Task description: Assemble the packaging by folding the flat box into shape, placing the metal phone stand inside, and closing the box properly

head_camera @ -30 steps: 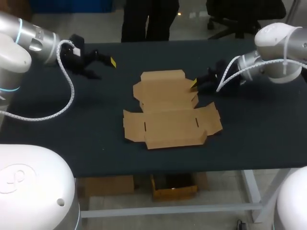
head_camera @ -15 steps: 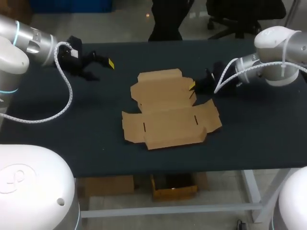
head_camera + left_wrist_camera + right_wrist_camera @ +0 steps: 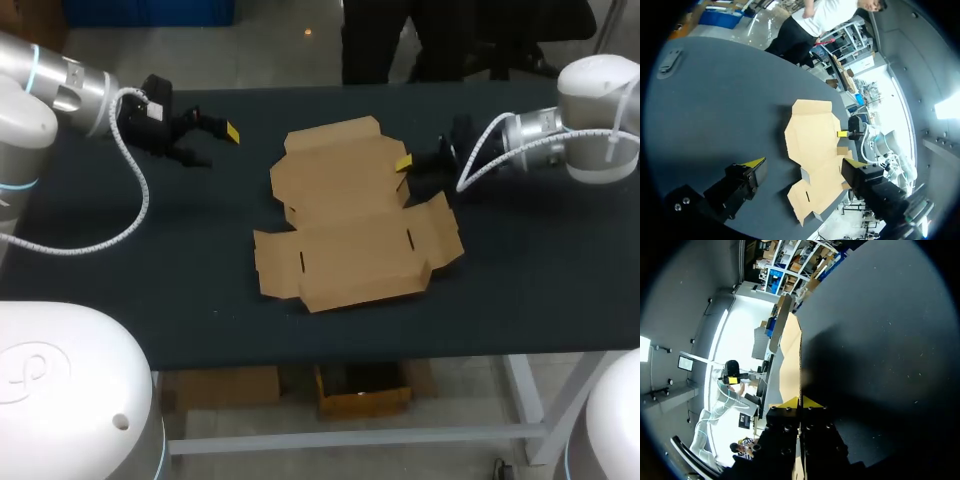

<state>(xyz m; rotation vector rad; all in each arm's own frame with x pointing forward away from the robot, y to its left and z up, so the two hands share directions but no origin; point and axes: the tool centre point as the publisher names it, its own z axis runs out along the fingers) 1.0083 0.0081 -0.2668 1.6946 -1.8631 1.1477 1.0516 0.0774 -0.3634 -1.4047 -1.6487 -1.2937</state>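
The flat brown cardboard box (image 3: 350,215) lies unfolded in the middle of the dark table. My right gripper (image 3: 403,163) is at the right edge of its far panel, shut on that cardboard edge. In the right wrist view the thin edge of the box (image 3: 790,350) runs in between the closed yellow tips of the right gripper (image 3: 800,401). My left gripper (image 3: 205,140) hovers open over the far left of the table, well apart from the box (image 3: 815,135), and holds nothing. A small grey object (image 3: 669,62) lies near the table's far left corner; I cannot tell whether it is the phone stand.
Bare dark tabletop (image 3: 150,260) surrounds the box on all sides. A person stands behind the far edge without reaching over it. A white cable loops from my left arm over the table's left part.
The right gripper has closed on the box's far-panel edge. The box has shifted slightly left and turned a little. The left gripper has stayed where it was.
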